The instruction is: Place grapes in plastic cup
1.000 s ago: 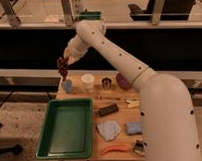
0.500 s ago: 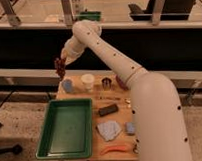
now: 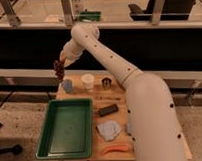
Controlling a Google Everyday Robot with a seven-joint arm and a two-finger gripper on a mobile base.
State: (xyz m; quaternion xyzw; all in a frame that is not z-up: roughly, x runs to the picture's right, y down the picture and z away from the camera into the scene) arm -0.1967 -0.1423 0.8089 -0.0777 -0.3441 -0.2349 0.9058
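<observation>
Hanging over the table's (image 3: 96,97) far left corner, the gripper (image 3: 61,62) clamps the grapes (image 3: 59,70) above the plastic cup (image 3: 67,86) beside the white cup (image 3: 87,81).

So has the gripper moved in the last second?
Yes, slightly: the gripper, holding the grapes, has dropped a little toward the plastic cup.

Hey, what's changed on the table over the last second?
The end effector, gripping the grapes, has drifted slightly left in the view and down, closer to the plastic cup. Nothing was let go. The plastic cup, white cup, metal cup and green tray stayed put.
</observation>
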